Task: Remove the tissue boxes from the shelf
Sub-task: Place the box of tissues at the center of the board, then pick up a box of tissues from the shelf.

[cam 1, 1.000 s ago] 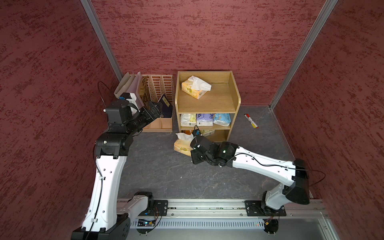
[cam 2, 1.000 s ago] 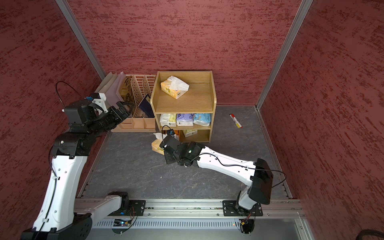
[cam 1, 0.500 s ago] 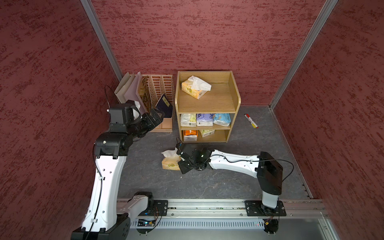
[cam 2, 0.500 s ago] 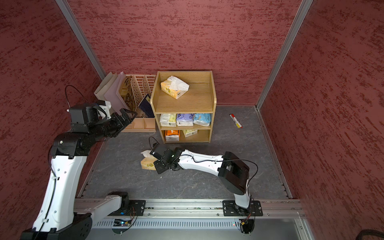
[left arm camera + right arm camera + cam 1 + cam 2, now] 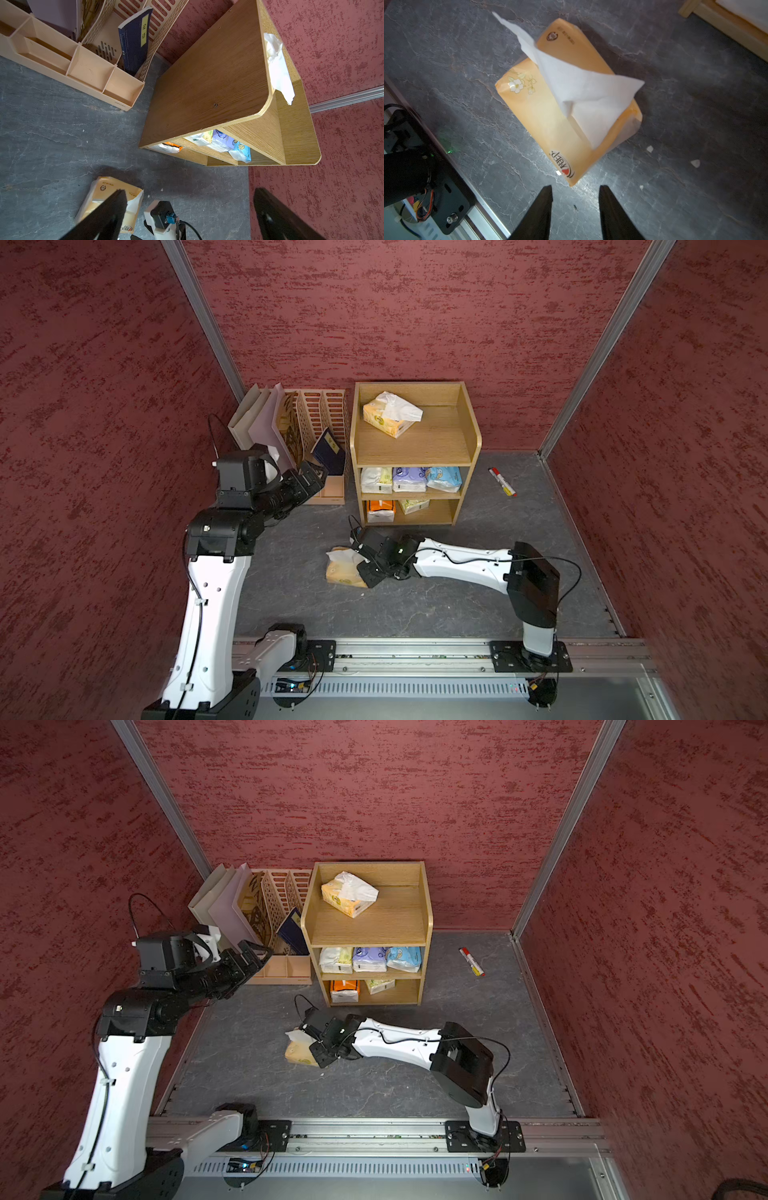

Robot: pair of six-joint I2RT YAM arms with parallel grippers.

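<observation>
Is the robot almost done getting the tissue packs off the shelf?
Not nearly. Done: one orange-yellow tissue pack lies on the dark tabletop, off the shelf. In hand: nothing; the right gripper is open just short of that pack. Left: six packs, an orange-yellow one on top, pale yellow, purple and light blue in the middle, orange-and-white and pale yellow at the bottom.

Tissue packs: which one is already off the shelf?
The orange-yellow pack with a tissue sticking up, lying on the grey floor in front of the shelf, just ahead of the right tool. All others sit on its tiers.
</observation>
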